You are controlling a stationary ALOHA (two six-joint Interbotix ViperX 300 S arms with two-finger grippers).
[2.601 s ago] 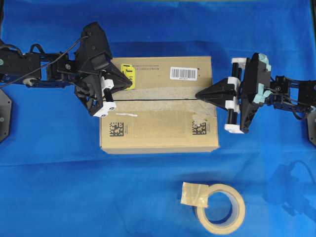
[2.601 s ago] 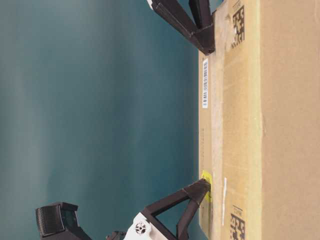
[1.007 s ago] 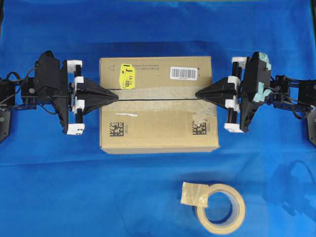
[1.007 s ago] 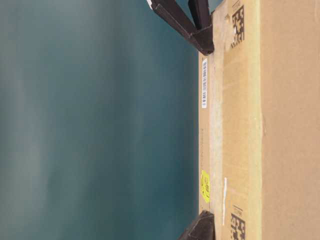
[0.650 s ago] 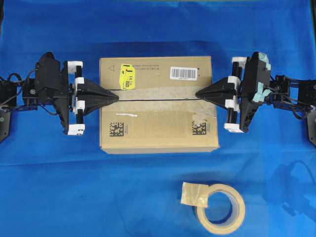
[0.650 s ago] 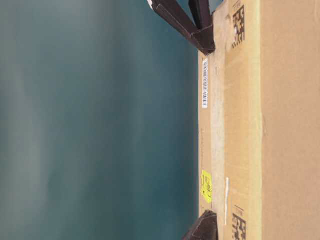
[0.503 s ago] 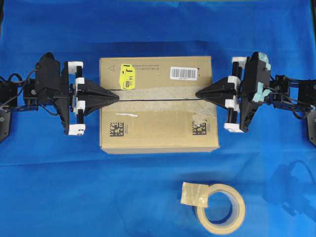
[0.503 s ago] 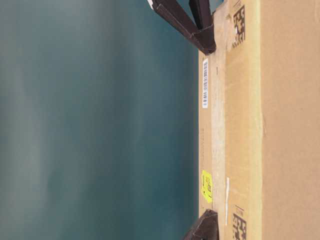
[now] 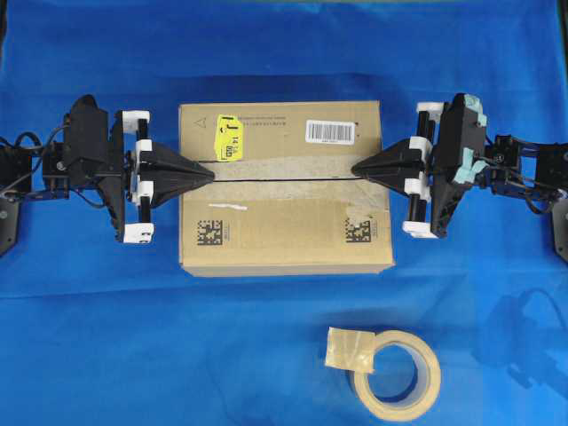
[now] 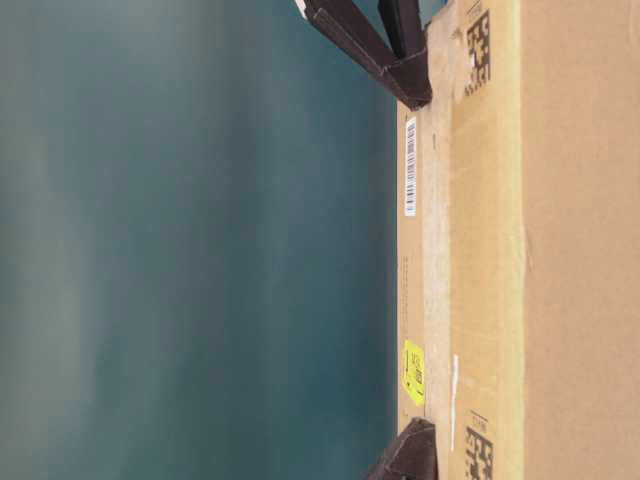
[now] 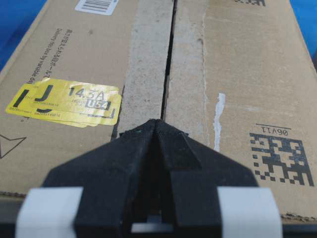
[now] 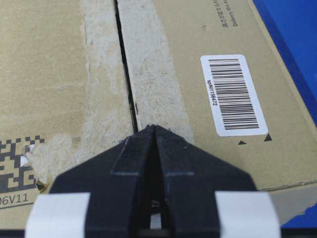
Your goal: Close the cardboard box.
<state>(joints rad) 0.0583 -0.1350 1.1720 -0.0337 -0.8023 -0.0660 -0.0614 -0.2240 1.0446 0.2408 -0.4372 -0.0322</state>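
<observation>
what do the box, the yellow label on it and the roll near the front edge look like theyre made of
The cardboard box looks like matte brown corrugated cardboard, its surface torn pale and fuzzy along the centre seam. The yellow label seems glossy printed sticker paper, slightly wrinkled. The tape roll looks like cream paper masking tape, though plastic cannot be ruled out.

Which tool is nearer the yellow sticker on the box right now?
Left. The left tool rests shut at the seam, just below the yellow sticker; the right tool sits shut at the cardboard box's opposite end.
</observation>
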